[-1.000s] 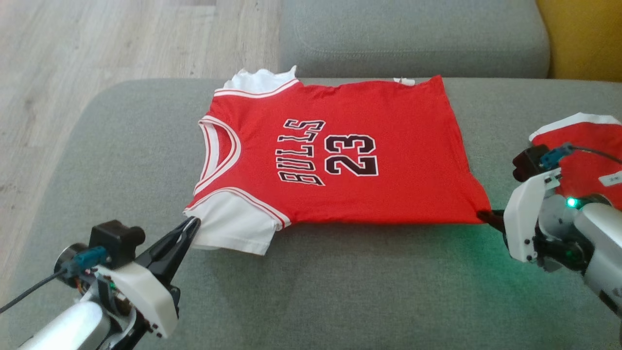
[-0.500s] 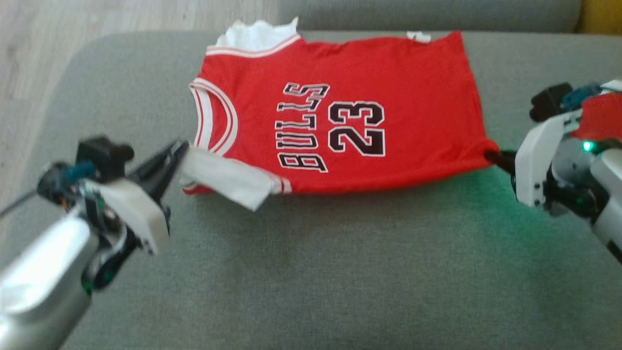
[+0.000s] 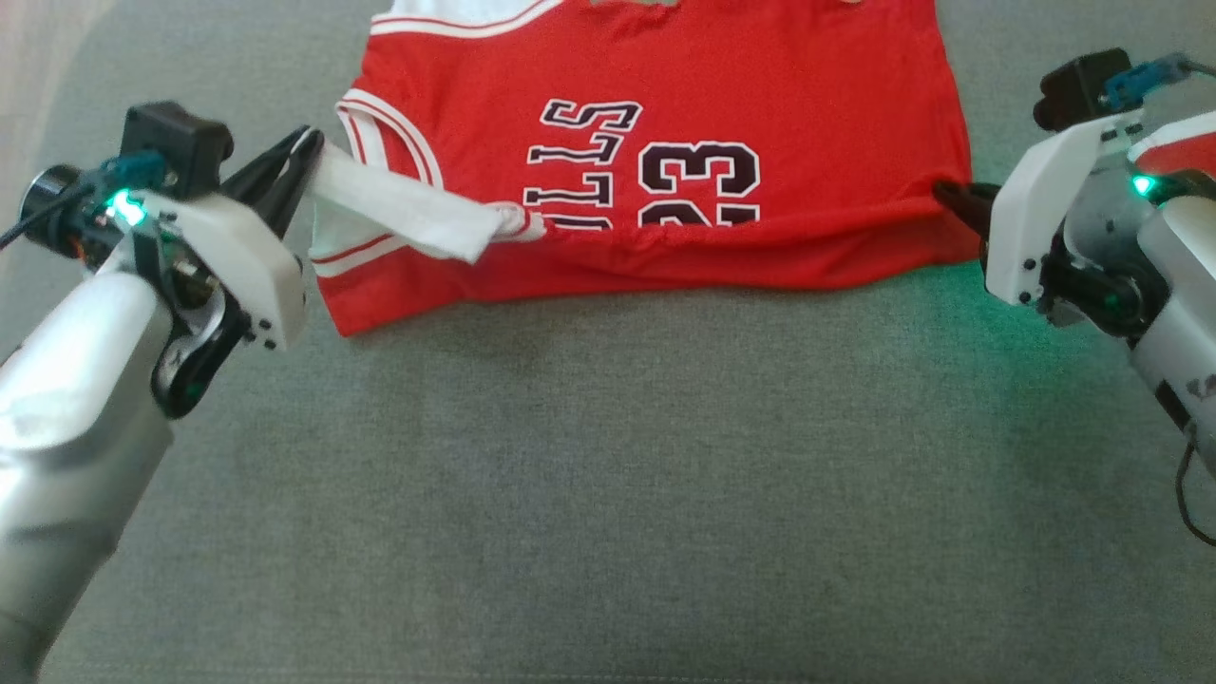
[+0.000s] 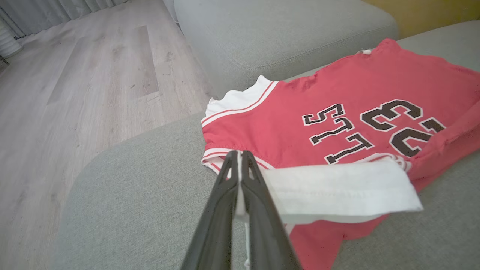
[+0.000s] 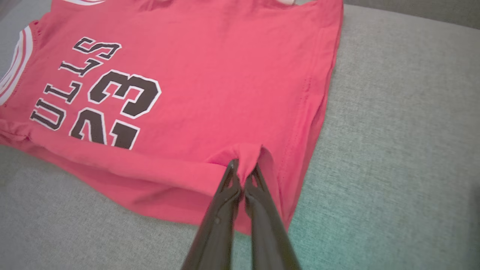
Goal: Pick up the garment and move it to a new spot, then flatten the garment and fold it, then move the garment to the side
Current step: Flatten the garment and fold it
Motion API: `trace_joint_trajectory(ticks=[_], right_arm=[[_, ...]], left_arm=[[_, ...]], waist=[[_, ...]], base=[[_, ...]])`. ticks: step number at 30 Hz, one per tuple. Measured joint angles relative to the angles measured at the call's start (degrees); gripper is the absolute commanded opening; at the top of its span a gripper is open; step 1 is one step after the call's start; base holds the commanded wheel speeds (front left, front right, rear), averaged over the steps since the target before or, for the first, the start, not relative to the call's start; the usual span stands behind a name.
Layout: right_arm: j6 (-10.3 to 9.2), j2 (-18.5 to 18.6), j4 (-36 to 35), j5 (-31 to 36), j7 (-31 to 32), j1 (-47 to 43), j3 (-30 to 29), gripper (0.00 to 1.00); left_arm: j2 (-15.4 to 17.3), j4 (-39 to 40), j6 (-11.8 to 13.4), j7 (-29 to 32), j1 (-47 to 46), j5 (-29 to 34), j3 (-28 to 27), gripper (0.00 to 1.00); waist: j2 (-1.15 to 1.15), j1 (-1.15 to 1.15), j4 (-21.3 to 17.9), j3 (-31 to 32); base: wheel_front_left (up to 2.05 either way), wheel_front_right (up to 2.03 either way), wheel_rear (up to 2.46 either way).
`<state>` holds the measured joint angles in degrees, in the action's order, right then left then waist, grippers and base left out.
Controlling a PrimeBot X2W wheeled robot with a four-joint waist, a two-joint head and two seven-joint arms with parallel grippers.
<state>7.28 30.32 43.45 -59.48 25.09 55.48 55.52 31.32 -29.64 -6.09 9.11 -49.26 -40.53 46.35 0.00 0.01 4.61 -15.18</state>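
Head view gives you the grey sofa cushion [image 3: 608,494] under everything, with the red garment [image 3: 788,85] spread on it, stretched between your two pincers. Your left pincer [image 3: 306,150] is clamped tight on the white sleeve [image 3: 399,211], which is lifted off the cushion and runs from its tips toward the chest print. Your right pincer [image 3: 950,193] is pinched closed on the hem corner, red cloth bunched just ahead of its tips.
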Motion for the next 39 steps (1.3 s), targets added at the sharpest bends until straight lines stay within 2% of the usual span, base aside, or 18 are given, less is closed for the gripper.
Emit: trace_joint_trajectory(ticks=[17,18,19,21,26,31,33,36,39], right_arm=[[0.0,-3.4,5.6,0.6,-5.2,5.3,2.3,0.0],[0.0,-3.7,6.2,0.6,-5.7,5.6,2.3,0.31],[0.0,-3.9,6.6,1.2,-6.7,5.9,2.5,1.0],[0.0,-4.6,7.6,1.7,-9.1,6.5,2.4,1.0],[0.0,-6.3,10.4,1.0,-19.5,7.6,-1.6,1.0],[0.0,-8.4,10.8,0.1,-33.5,7.1,-5.5,1.0],[0.0,-9.2,10.8,0.1,-37.8,6.4,-7.3,1.0],[0.0,-10.5,9.6,1.4,-39.4,3.3,-11.9,1.0],[0.0,-11.3,3.9,9.0,-39.5,-2.1,-22.6,1.0]], left_arm=[[-5.8,-15.2,-1.5,-5.1,-11.4,1.8,5.0,0.0],[-6.2,-16.1,-1.5,-5.7,-12.0,1.8,5.3,0.64],[-6.6,-17.0,-1.5,-6.6,-12.5,2.1,5.4,1.0],[-7.5,-18.8,-1.4,-9.0,-13.3,2.4,5.3,1.0],[-10.7,-22.6,1.3,-18.3,-14.1,1.4,1.9,1.0],[-13.3,-22.5,4.6,-23.4,-13.4,-1.2,-3.9,1.0],[-13.7,-18.5,6.4,-23.4,-11.6,-1.5,-7.8,1.0],[-14.0,-8.5,9.8,-23.8,-6.0,1.4,-14.2,1.0],[-15.1,0.7,12.6,-23.9,3.4,5.6,-19.5,1.0]], waist=[[0.0,-0.01,-1.6,-4.3],[0.0,-0.01,-1.7,-4.4],[0.0,-0.01,-1.7,-4.6],[0.0,0.0,-1.7,-4.9],[0.0,0.0,-1.5,-4.2],[0.0,-0.01,-1.1,-2.0],[0.0,-0.01,-1.0,-0.9],[0.0,-0.02,-0.7,1.0],[0.0,-0.02,-0.6,2.7]], base=[[0.0,0.0,0.0],[0.0,0.0,0.0],[0.0,0.0,0.0],[0.0,0.0,0.0],[0.0,0.0,0.0],[0.0,0.0,0.0],[0.0,0.0,0.0],[0.0,0.0,0.0],[0.0,0.0,0.0]])
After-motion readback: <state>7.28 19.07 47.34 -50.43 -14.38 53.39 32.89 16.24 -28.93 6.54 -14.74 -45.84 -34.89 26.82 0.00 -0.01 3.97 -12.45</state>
